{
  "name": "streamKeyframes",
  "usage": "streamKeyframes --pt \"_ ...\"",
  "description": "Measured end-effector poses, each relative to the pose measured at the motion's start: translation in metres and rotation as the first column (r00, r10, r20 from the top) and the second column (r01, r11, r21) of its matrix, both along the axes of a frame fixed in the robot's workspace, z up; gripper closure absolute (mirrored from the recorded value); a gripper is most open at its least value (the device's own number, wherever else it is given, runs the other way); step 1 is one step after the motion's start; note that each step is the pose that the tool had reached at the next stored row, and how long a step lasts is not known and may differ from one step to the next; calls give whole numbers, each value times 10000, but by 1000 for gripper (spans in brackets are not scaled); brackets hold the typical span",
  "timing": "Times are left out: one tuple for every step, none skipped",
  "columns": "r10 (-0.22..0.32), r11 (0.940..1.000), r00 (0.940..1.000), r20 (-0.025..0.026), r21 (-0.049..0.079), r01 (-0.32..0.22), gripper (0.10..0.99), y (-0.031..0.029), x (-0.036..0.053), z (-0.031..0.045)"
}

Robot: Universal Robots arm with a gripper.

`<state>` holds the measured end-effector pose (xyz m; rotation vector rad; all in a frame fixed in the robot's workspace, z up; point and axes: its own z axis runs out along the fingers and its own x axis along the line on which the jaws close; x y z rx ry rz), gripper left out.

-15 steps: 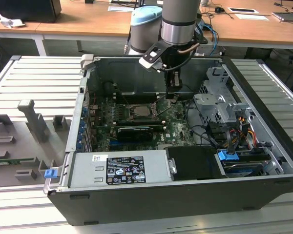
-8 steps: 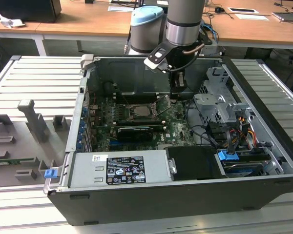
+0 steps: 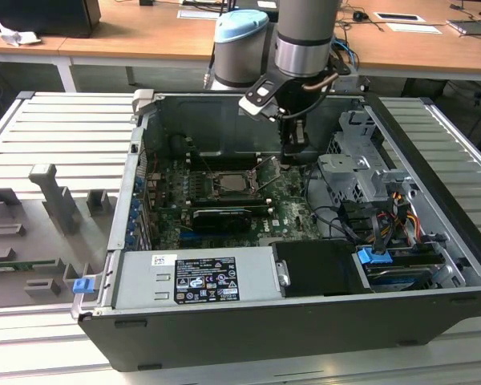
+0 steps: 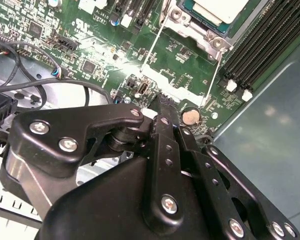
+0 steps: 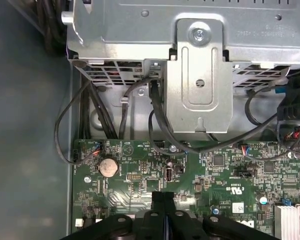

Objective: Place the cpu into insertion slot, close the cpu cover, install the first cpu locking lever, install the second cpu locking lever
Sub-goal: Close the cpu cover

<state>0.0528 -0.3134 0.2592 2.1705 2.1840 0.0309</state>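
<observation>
As the arm stands over the open computer case [image 3: 248,329] in the exterior view, its gripper [image 3: 293,151] hangs low inside the case. It sits above the green motherboard [image 3: 172,218], just to the exterior view's right of the insertion slot [image 3: 231,181].

Gripper condition: in the first wrist view the two black fingers [image 5: 158,202] lie pressed together along their length. Nothing can be seen gripped between them.

Task items, second wrist view:
- The cpu [image 4: 220,7] is seated in the insertion slot with its pale metal face up, ringed by the slot's silvery frame.
- The cpu cover [image 4: 172,84] stands raised off the slot rather than lying over the cpu. Green board shows through its cut-out centre.
- The cover's broad edge is the part nearest the gripper, and the fingertips sit just beside it. Contact cannot be confirmed.

Surroundings:
- A coin cell battery [image 4: 191,116] lies on the board just beside the fingertips.
- Long black memory slots [image 4: 262,47] run along the far side of the socket.
- In the first wrist view, a grey metal drive cage [image 5: 200,75] rises beyond the board edge, with dark cables [image 5: 155,115] looping below it.
- In the exterior view, the labelled power supply [image 3: 192,277] occupies the near side of the case.
- The case rests on a slatted metal table [image 3: 64,136].
</observation>
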Motion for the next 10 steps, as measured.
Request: streamKeyframes --pt "0 10000 10000 0 2 0 980 0 6 -3" --pt "0 10000 10000 -1 1 0 980 0 13 -6" --pt "0 10000 10000 -1 2 0 980 0 18 -10" --pt "0 10000 10000 -1 2 0 980 0 22 -17" --pt "0 10000 10000 -1 1 0 980 0 25 -25" --pt "0 10000 10000 -1 1 0 980 0 31 -42" --pt "0 10000 10000 -1 1 0 980 0 37 -58" --pt "1 10000 10000 -1 1 -1 980 0 42 -71" --pt "0 10000 10000 -2 1 0 980 0 44 -80" --pt "0 10000 10000 -6 1 0 980 0 44 -84"
